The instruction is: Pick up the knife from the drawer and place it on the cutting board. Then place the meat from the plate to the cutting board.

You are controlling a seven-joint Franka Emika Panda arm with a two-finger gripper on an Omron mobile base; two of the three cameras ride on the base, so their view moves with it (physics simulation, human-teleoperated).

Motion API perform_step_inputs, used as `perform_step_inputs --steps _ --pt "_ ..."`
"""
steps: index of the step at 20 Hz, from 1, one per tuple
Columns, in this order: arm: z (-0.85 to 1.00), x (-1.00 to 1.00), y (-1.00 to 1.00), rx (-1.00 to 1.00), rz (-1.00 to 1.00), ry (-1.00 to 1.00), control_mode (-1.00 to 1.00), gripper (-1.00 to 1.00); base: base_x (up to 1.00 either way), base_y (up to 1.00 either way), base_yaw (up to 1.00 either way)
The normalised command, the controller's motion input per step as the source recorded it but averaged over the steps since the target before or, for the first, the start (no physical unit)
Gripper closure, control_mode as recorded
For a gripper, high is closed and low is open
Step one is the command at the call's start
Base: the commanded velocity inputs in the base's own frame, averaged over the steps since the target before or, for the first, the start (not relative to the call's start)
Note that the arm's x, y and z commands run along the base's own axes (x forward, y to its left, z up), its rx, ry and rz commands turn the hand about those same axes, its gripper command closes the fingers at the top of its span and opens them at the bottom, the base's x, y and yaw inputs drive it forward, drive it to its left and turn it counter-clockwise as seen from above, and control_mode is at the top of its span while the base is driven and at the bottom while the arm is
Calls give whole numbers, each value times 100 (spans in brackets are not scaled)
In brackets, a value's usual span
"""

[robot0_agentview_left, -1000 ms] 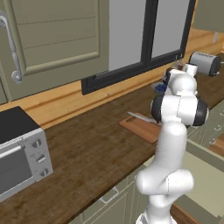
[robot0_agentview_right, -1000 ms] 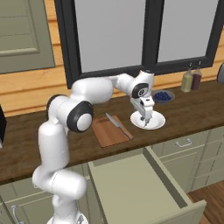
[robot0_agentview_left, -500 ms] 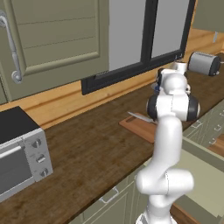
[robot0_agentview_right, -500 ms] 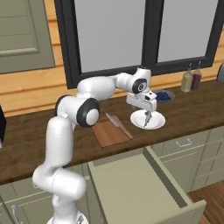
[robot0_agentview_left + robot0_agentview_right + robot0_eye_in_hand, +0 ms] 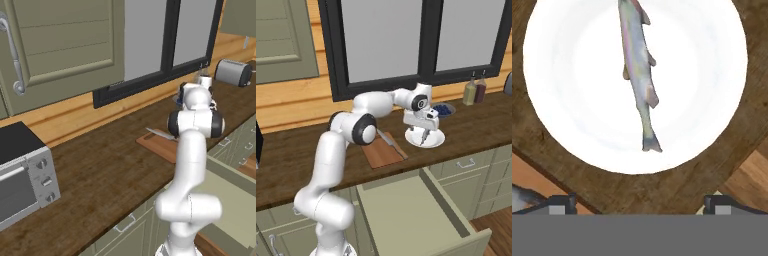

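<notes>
End effector fully open, empty, above plate bearing fish. Knife on cutting board left of plate.

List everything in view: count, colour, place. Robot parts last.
Fish (the meat): 1, silvery, on the plate.
Plate: 1, white, on the counter under the gripper.
Cutting board: 1, reddish-brown, on the counter left of the plate.
Knife: 1, silver blade, lying on the cutting board.
Drawer: 1, olive-green, pulled open below the counter.
Bowl of berries: 1, dark blue, behind the plate.
Bottles: 2, pale and dark, by the window.
Toaster oven: 1, grey and black, counter's left end.
Toaster: 1, silver, far right.
Gripper: 1, open, above the plate.
</notes>
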Motion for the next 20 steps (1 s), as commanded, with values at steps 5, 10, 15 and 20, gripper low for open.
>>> perform_step_inputs --steps 5,10,15,20 --pt "-38 36 -1 0 10 0 -100 -100 0 0 0" --pt "-28 30 -2 0 9 0 -100 -100 0 0 0" --pt "-16 28 -19 1 11 -1 -100 -100 0 0 0" --pt "-17 29 -19 5 12 -1 -100 -100 0 0 0"
